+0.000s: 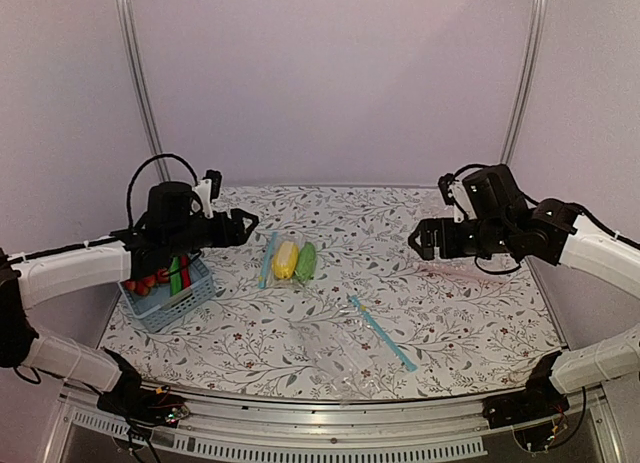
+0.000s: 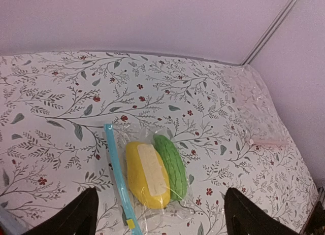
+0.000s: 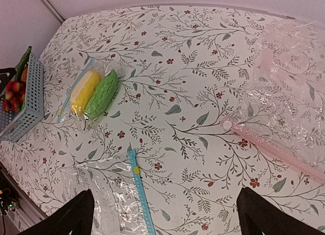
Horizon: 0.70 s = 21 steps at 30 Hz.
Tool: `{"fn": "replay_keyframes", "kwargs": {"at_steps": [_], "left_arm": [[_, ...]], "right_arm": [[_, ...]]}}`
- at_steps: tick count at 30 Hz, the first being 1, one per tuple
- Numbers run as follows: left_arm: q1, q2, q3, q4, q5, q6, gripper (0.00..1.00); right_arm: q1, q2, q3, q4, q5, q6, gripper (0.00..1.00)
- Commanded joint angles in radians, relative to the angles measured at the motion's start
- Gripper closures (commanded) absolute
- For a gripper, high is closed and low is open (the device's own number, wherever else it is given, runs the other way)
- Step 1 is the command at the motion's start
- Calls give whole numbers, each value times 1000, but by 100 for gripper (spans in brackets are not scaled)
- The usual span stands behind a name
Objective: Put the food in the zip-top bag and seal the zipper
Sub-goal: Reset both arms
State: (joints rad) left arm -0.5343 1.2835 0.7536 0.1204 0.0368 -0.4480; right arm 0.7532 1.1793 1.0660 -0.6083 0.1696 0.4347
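Observation:
The yellow food piece and the light-green food piece lie side by side inside the small clear zip-top bag in the middle of the table. Its light-blue zipper runs along the left edge. They also show in the left wrist view: yellow piece, green piece, zipper. In the right wrist view they lie at the upper left: yellow, green. My left gripper is open above the bag, touching nothing. My right gripper is open and empty over the right side.
A larger clear bag with a longer blue strip lies near the front edge. A clear bag with a pink strip lies at the right. A blue basket with red berries and a dark-green vegetable stands at the left.

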Motion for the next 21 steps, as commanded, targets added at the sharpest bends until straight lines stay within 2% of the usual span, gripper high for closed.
{"fn": "replay_keyframes", "kwargs": {"at_steps": [1, 12, 15, 18, 21], "left_arm": [[88, -67, -14, -88, -34, 33, 14], [427, -293, -50, -246, 10, 41, 7], [478, -339, -67, -241, -81, 38, 1], [482, -380, -104, -201, -207, 79, 0], [482, -417, -165, -97, -256, 121, 0]], "right_arm": [[-91, -9, -65, 66, -93, 23, 1], [-454, -54, -221, 218, -262, -10, 1], [-557, -84, -259, 274, -268, -28, 1], [-638, -119, -307, 351, -271, -42, 1], [-695, -161, -360, 442, -265, -68, 1]]}}
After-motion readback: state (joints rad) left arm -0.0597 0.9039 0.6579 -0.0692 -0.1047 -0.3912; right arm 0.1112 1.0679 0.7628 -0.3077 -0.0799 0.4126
